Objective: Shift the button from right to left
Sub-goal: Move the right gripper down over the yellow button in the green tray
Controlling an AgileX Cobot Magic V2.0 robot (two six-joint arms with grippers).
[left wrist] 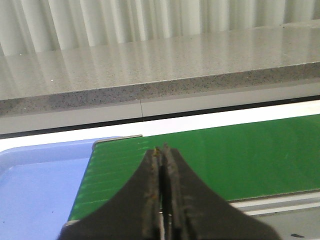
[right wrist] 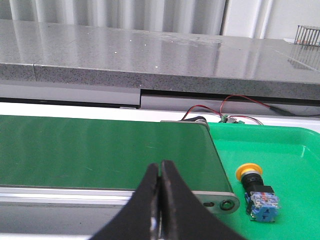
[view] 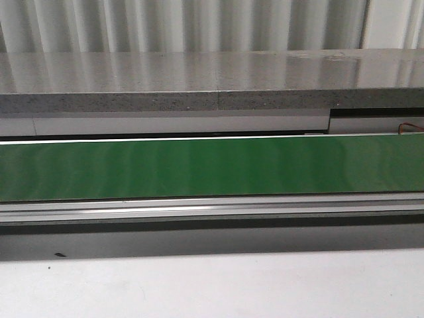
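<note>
Right pincer [right wrist: 160,172]: sitting closed, empty, before you.
Left pincer [left wrist: 161,155]: likewise closed.
Button [right wrist: 258,192]: lying sideways in green tray [right wrist: 295,150].
Risk: you're risking its round cap rolling away.

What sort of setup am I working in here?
Likely an industrial sorting bench: a green conveyor belt runs between a blue tray and a green tray holding the button.

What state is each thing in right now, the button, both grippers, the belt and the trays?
button: lying on its side in the green tray, ungripped.
right gripper: shut, empty.
left gripper: shut, empty.
green conveyor belt: bare.
blue tray: visible part holds nothing.
</note>
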